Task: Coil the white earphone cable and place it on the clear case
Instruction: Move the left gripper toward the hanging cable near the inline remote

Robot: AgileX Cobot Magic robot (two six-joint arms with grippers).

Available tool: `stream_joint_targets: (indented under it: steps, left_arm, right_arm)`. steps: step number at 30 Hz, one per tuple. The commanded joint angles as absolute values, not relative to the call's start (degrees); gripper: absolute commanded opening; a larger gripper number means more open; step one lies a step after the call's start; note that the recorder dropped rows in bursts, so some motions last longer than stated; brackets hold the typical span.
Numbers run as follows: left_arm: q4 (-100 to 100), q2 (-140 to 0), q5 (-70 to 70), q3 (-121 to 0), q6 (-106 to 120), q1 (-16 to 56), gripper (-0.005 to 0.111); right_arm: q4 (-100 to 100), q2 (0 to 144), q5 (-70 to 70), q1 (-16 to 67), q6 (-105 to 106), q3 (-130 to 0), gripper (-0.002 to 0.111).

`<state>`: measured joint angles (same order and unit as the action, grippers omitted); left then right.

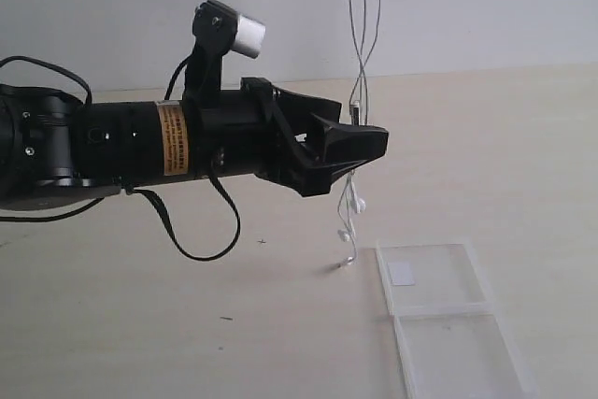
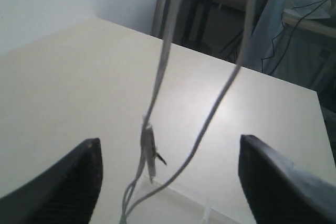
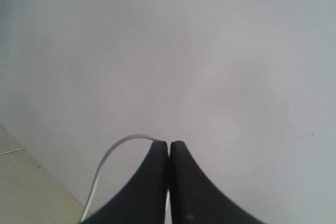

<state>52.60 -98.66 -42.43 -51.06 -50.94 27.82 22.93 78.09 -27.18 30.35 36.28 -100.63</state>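
Observation:
The white earphone cable (image 1: 361,35) hangs in three strands from above the exterior view's top edge. Its earbuds (image 1: 355,204) dangle just over the table, and the lowest end (image 1: 345,262) touches it. My left gripper (image 1: 370,143) is open around the hanging strands without pinching them. In the left wrist view two strands and the inline remote (image 2: 150,153) pass between the wide-apart fingers (image 2: 79,182). My right gripper (image 3: 169,143) is shut on the cable (image 3: 111,152), which arcs out beside its tips. The clear case (image 1: 439,310) lies flat on the table, below and right of the earbuds.
The pale wooden table (image 1: 486,156) stretches around the case, with a grey wall behind. The left arm's black body (image 1: 140,142) and its looping black cable (image 1: 201,249) hover over the table's left half. The table's far edge (image 2: 220,59) shows in the left wrist view.

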Motion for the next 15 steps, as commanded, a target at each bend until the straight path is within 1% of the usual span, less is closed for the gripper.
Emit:
stream_joint_targets:
  steps: [1, 15]
  left_arm:
    - [52.29, -98.6, -41.93, -51.46, -51.36, 27.95, 0.07]
    - [47.08, -98.73, -36.63, -51.46, -46.4, 27.95, 0.07]
  right_arm:
    - [23.2, 77.96, -26.64, 30.01, 35.96, -101.05, 0.0]
    - [23.89, 77.96, -25.4, 30.01, 35.96, -101.05, 0.0]
